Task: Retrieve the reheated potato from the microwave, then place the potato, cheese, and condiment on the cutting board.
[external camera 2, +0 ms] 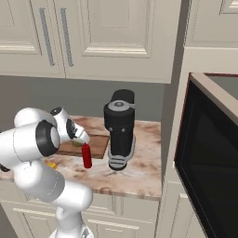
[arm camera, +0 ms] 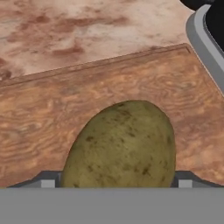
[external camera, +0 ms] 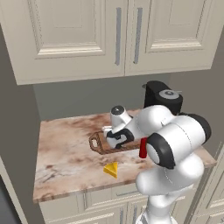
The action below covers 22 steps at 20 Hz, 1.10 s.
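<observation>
Cream panelled wall cabinets point(external camera: 109, 35) hang above the work area. On the right in the right base view stands the large built-in microwave point(external camera 2: 209, 153), with a dark glass front and a beige frame.

Mottled brown-and-cream stone counter point(external camera: 65, 148) runs below the cabinets, with cream drawer fronts under it. The white robot arm with dark joints point(external camera: 175, 144) bends forward over this counter, its hand low over the board.

Black coffee machine with a round grey top point(external camera 2: 120, 130) stands on the counter toward the right end, just beside the right end of the board.

Brown wooden rectangular cutting board point(arm camera: 52, 113) lies flat on the counter, handle with a pierced hole pointing left in the left base view. Much of it is covered by the arm in the base views.

Small slim red condiment bottle point(external camera 2: 86, 155) stands upright on the counter just in front of the board, near the coffee machine.

Olive-brown oval potato point(arm camera: 122, 146) with dark speckles is seen in the hand view over the board, close up between the two finger tips. Whether it rests fully on the wood cannot be told.

Small bright yellow cheese wedge point(external camera: 111, 169) lies on the counter near its front edge, apart from the board, left of the bottle.

Two-finger gripper point(arm camera: 118, 183): the jaws stand spread wide, one tip at each side of the potato. Whether the pads touch its skin cannot be told.
</observation>
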Motion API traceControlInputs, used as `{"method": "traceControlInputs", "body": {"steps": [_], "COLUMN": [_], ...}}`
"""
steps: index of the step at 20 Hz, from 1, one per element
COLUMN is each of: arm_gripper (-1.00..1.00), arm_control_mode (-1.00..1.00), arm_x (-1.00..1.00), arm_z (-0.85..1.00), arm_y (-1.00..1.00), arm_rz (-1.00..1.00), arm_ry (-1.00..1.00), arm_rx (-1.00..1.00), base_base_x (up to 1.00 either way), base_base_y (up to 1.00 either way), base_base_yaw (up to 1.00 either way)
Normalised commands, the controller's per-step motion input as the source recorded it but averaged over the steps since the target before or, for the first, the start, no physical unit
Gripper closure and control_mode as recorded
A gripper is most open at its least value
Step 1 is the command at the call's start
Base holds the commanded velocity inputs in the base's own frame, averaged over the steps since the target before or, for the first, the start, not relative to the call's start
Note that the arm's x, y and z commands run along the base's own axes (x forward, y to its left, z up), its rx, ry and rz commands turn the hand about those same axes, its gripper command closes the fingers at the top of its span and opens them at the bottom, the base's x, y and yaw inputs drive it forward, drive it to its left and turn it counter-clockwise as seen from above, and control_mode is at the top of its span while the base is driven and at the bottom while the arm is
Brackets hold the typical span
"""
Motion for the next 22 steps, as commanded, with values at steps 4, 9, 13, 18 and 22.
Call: {"method": "traceControlInputs", "body": {"steps": [4,9,13,18,22], "arm_gripper": [-1.0,-1.0,-1.0,-1.0,-1.0], "arm_control_mode": [-1.0,-1.0,-1.0,-1.0,-1.0], "arm_x": [0.02,-0.26,-0.32,-0.15,-0.17], "arm_z": [-0.05,0.0,0.11,0.3,0.59], "arm_y": [-0.04,-0.1,-0.1,-0.12,0.0], "arm_rz": [0.0,0.0,0.0,0.0,0.0], "arm_ry": [0.0,0.0,0.0,-0.02,-0.04], "arm_rx": [0.0,0.0,0.0,0.0,0.0], "base_base_x": [0.0,0.0,0.0,0.0,0.0], "base_base_y": [0.0,0.0,0.0,0.0,0.0], "base_base_yaw": [0.0,0.0,0.0,0.0,0.0]}}
